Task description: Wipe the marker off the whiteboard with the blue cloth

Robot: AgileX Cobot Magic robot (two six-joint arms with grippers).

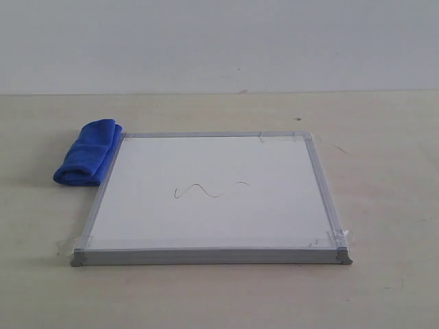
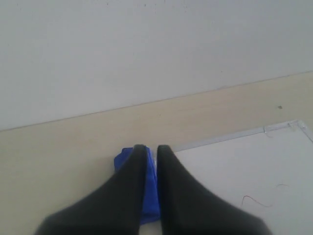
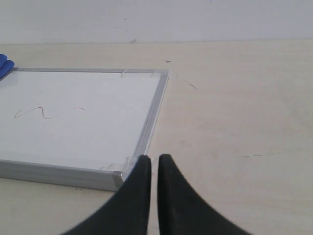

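A rectangular white whiteboard with a thin grey metal frame point(image 1: 206, 226) lies flat on the pale wooden counter point(image 1: 384, 205). A thin dark wavy marker line point(image 1: 209, 190) crosses its middle. A bright blue folded microfibre cloth point(image 1: 86, 154) touches the board's far left corner. The left tool point(image 2: 149, 149) hangs high up and back from the cloth, its black fingers drawn nearly together, holding nothing. The right tool point(image 3: 154, 159), likewise closed, hovers by the board's near right corner.
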